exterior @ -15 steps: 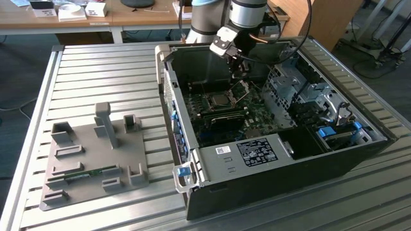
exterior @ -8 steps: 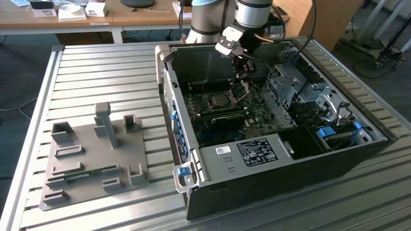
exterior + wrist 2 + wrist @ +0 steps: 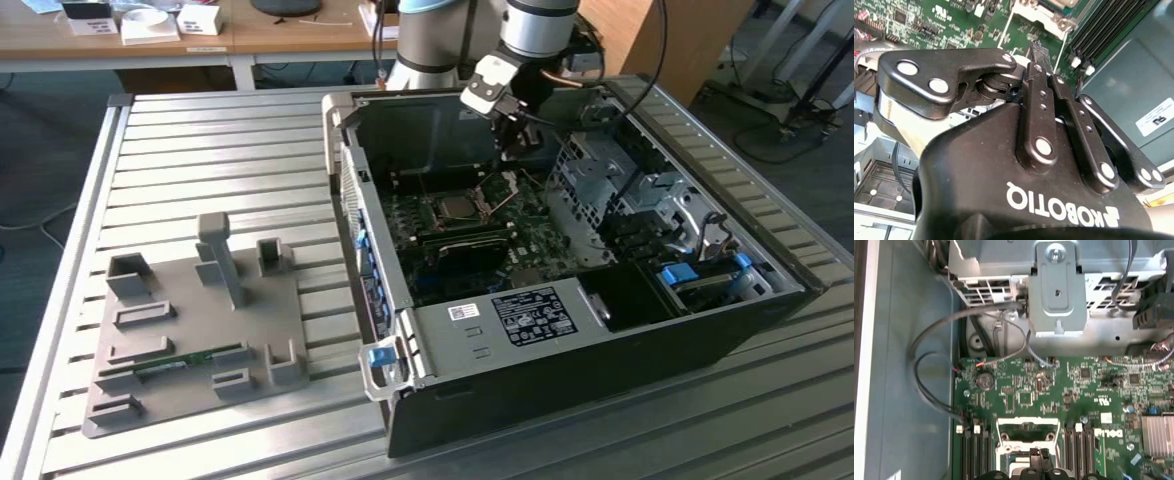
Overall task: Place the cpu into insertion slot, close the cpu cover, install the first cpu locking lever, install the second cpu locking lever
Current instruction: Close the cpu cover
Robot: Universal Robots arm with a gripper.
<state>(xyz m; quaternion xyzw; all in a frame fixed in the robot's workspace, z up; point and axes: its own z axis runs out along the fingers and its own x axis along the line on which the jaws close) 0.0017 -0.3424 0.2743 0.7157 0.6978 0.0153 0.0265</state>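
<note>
Inside the open dark metal case, which lies on a ribbed aluminium table, I see my arm reaching in from 12 o'clock in the exterior view. Its gripper hangs over the green motherboard, with its tips at about 1 o'clock from the cpu. The cpu is a flat grey metal square lying in the slot, a dark square socket with a metal rim. The cover, a thin metal frame, stands tilted up at the slot's 3 o'clock edge and is not closed. Its upper end is close to the gripper tips, and I cannot tell whether they touch.

In the second wrist view the gripper is matte black, built of jointed links with round silver rivets. Its two fingers are clenched together with the tips meeting. Nothing is pinched between them.

In the first wrist view the board is crowded with small chips. I can make out a round coin battery, long black memory slots, a finned silver heatsink and loops of grey cable. A folded sheet-metal bracket sits beyond the board.

At 9 o'clock from the case in the exterior view lies a grey moulded tray with blocky posts. A green memory stick rests in one of its grooves.
</note>
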